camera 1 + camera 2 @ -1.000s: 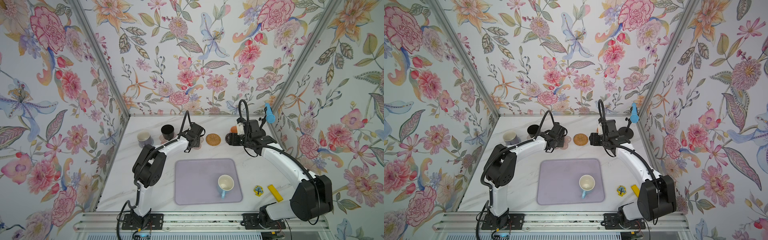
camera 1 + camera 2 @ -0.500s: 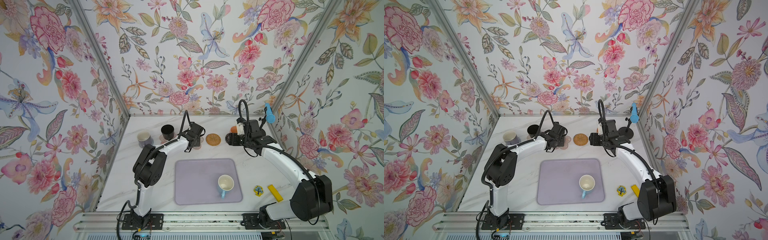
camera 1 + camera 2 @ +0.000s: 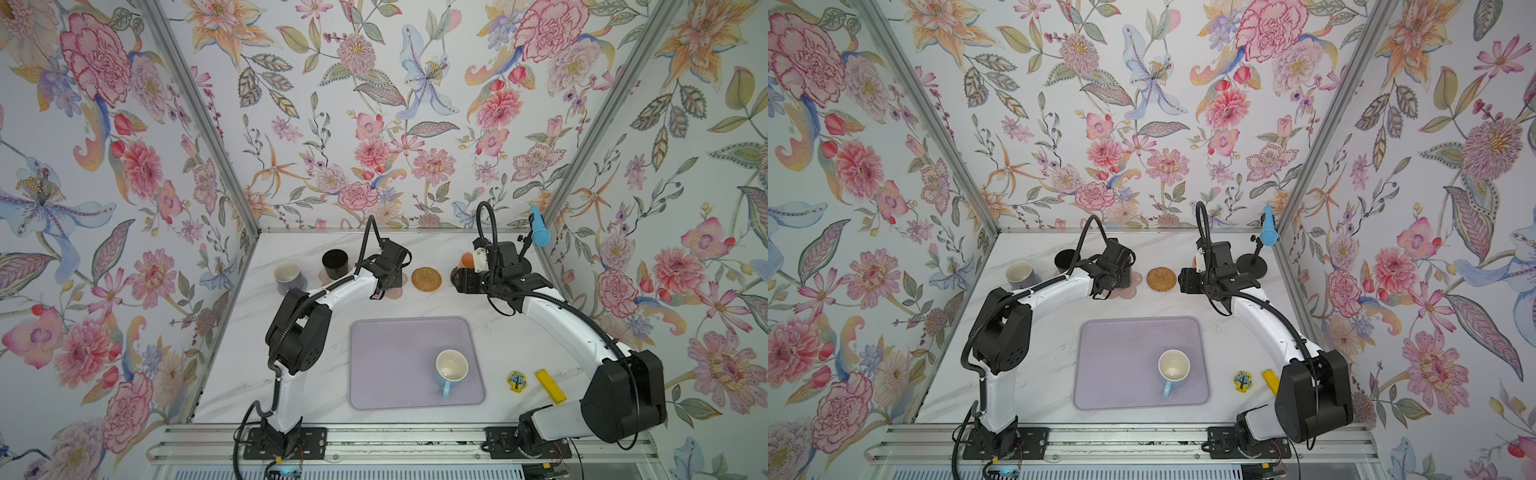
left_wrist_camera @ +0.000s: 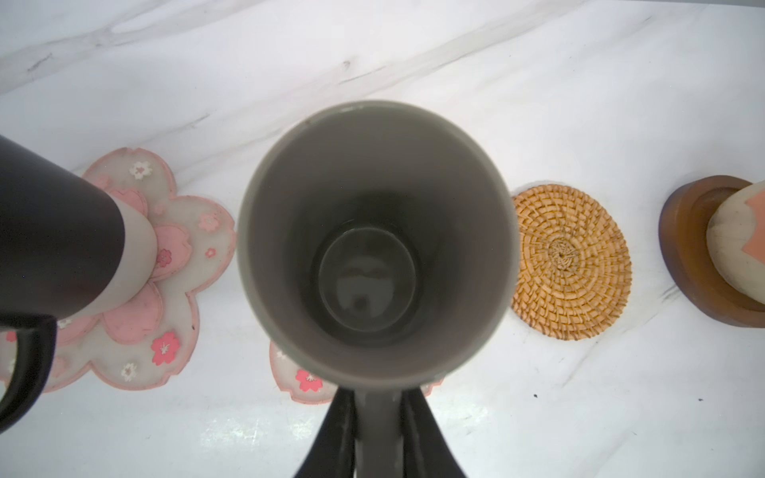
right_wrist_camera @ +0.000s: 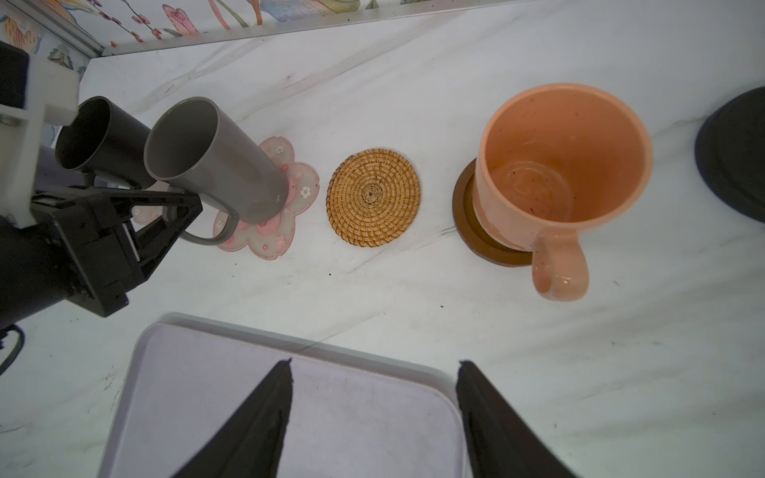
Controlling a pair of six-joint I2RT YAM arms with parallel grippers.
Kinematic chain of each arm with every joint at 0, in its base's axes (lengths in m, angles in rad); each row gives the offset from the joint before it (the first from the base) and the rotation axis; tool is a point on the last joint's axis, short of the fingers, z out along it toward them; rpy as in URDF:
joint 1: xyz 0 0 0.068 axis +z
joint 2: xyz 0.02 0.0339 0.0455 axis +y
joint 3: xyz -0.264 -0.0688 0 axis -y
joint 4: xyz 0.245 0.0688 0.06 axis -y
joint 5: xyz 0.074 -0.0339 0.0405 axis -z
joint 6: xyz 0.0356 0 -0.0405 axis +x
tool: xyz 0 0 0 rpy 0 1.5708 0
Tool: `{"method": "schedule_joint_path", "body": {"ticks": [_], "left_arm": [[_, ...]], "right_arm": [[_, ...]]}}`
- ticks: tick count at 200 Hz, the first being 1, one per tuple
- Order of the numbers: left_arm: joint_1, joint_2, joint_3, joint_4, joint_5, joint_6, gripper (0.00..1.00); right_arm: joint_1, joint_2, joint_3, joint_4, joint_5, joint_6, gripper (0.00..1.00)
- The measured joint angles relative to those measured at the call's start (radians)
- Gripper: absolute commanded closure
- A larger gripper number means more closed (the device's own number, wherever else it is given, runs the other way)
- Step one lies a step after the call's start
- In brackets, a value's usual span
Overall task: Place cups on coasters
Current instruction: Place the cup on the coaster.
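**A:** Where is the grey mug?

**B:** The grey mug (image 4: pixel 372 248) is tall, smooth and straight-walled. It stands upright in the far row of the white, grey-veined bench (image 3: pixel 494 345), on a pink flower coaster (image 5: pixel 269 231) of translucent material with small blossoms set in it.

**A:** And the left fingers?

**B:** The left fingers (image 4: pixel 337 430) lie close along both sides of its loop handle. I cannot tell whether they press it.

**A:** What is beside it?

**B:** To its left, the black mug (image 4: pixel 54 231), pale at the foot, sits on a second flower coaster (image 4: pixel 174 256). Further left stands the lavender mug (image 3: pixel 287 274). To the right of the grey mug lies the round rattan coaster (image 4: pixel 569 263), woven in a spiral and bare. Right of that, the speckled peach mug (image 5: pixel 563 165) rests on a dark brown disc (image 5: pixel 488 244) with a raised rim.

**A:** The right fingers?

**B:** The right fingers (image 5: pixel 256 426) are black and tapering, spread wide and hold nothing. In the right wrist view they show against the lavender mat (image 5: pixel 372 414).

**A:** Any more cups?

**B:** The light blue mug (image 3: pixel 451 368), cream inside, stands on the mat's near right part with its handle pointing near. On the bench to its right lies a small yellow tag (image 3: pixel 516 380) printed with a blue tree.
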Motion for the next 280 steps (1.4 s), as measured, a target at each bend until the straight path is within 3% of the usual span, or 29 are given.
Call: {"method": "schedule_joint_path", "body": {"ticks": [172, 188, 226, 280], "left_arm": [[0.000, 0.000, 0.020, -0.056, 0.000, -0.008, 0.74], [0.000, 0.000, 0.009, -0.051, 0.000, -0.019, 0.70], [0.000, -0.005, -0.043, -0.036, -0.004, -0.034, 0.49], [0.000, -0.103, -0.066, -0.061, -0.042, -0.033, 0.41]], "right_arm": [[-0.019, -0.055, -0.038, 0.000, 0.000, 0.000, 0.35], [-0.019, -0.061, -0.043, 0.000, 0.000, 0.000, 0.35], [-0.019, -0.068, -0.044, 0.000, 0.000, 0.002, 0.35], [-0.019, -0.094, -0.044, -0.001, -0.001, 0.013, 0.35]]}}
